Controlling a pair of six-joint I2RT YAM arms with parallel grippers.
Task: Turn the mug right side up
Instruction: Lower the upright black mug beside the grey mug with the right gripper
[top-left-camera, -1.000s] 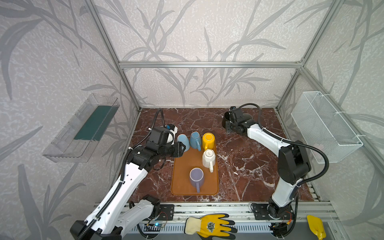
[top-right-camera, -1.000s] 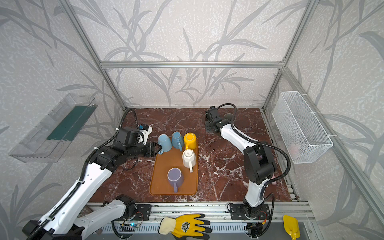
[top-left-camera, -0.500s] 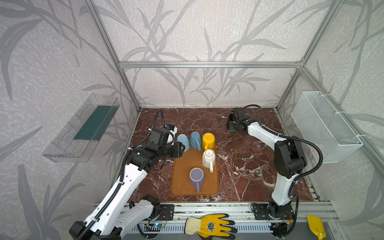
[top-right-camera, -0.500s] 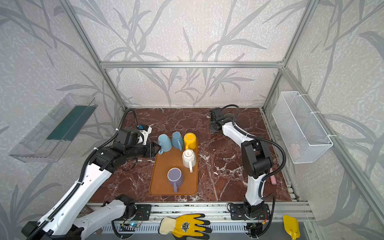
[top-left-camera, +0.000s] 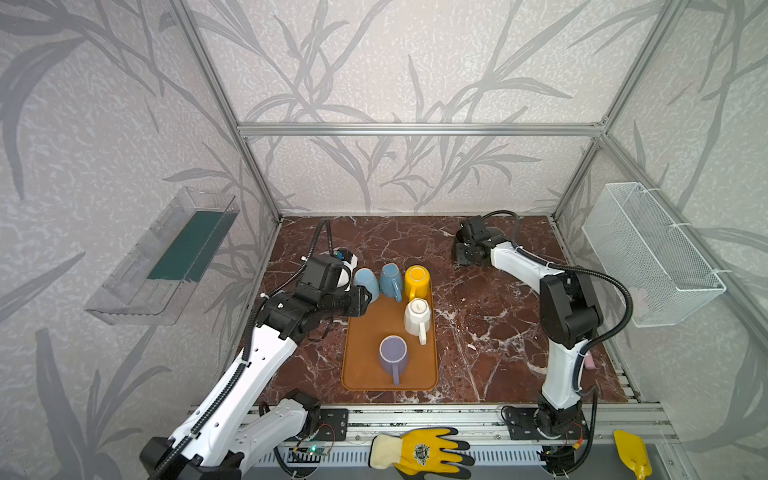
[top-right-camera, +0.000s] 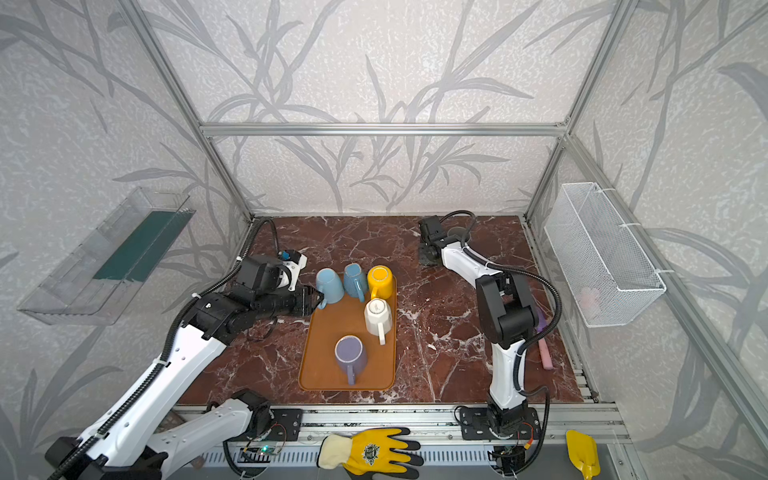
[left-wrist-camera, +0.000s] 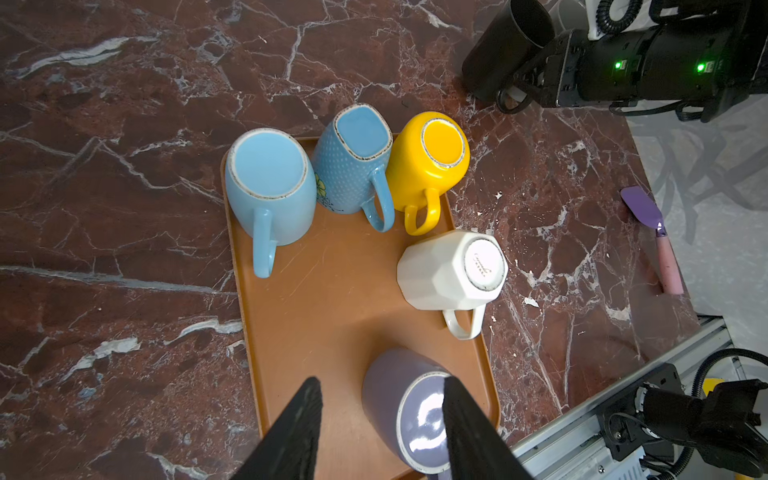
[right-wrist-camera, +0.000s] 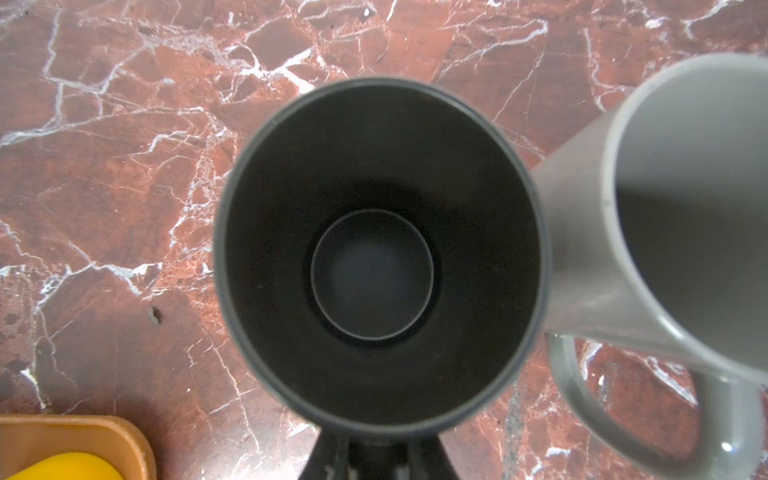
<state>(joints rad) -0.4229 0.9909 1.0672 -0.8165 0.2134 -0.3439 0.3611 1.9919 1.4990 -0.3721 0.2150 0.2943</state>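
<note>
The black mug (right-wrist-camera: 374, 257) is right side up at the back of the marble table, its mouth facing the right wrist camera. My right gripper (right-wrist-camera: 374, 457) is shut on it from the side; in the left wrist view the black mug (left-wrist-camera: 507, 45) shows with the gripper at its handle side. In both top views the right gripper (top-left-camera: 467, 251) (top-right-camera: 430, 253) sits at the back. My left gripper (top-left-camera: 365, 297) (left-wrist-camera: 382, 382) hangs open and empty over the tray's back left, beside the light blue mug (top-left-camera: 368, 282).
An orange tray (top-left-camera: 365, 374) carries several upside-down mugs: light blue, dotted blue (top-left-camera: 391, 279), yellow (top-left-camera: 417, 280), white (top-left-camera: 417, 316), purple (top-left-camera: 392, 353). A grey mug (right-wrist-camera: 685, 216) stands upright beside the black one. A purple spatula (left-wrist-camera: 658, 232) lies at the right.
The right arm's elbow has swung in toward the back while its gripper stayed shut on the black mug there. The left arm has hardly moved.
</note>
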